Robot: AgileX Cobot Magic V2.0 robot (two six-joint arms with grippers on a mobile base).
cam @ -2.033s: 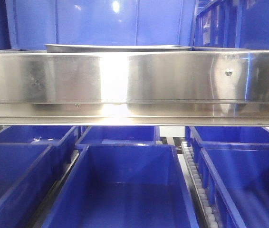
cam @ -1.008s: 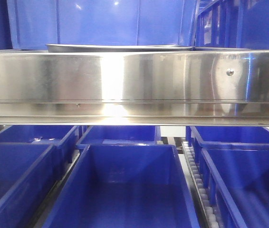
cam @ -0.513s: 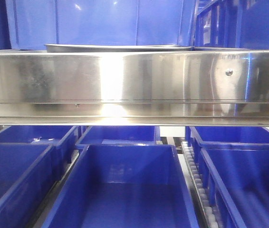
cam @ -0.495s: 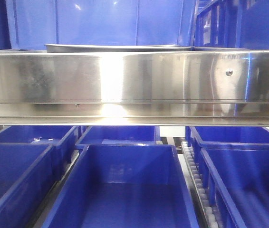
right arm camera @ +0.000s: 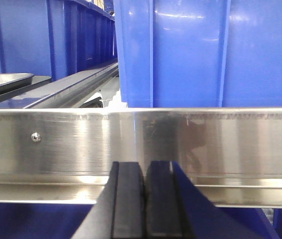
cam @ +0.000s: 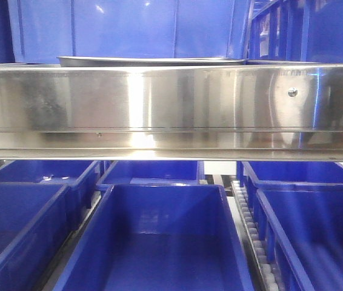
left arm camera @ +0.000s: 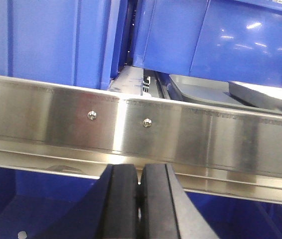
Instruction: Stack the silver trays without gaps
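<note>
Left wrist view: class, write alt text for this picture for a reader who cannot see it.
The left gripper, jaws shut and empty, sits low in front of a shiny steel rail with two screws. Behind the rail, at right, silver trays lie on the shelf, one resting tilted in another, with blue bins standing behind them.

Left gripper (left arm camera: pixel 139 209): black, flat rectangular pads; right gripper (right arm camera: pixel 144 204): same black pads
</note>
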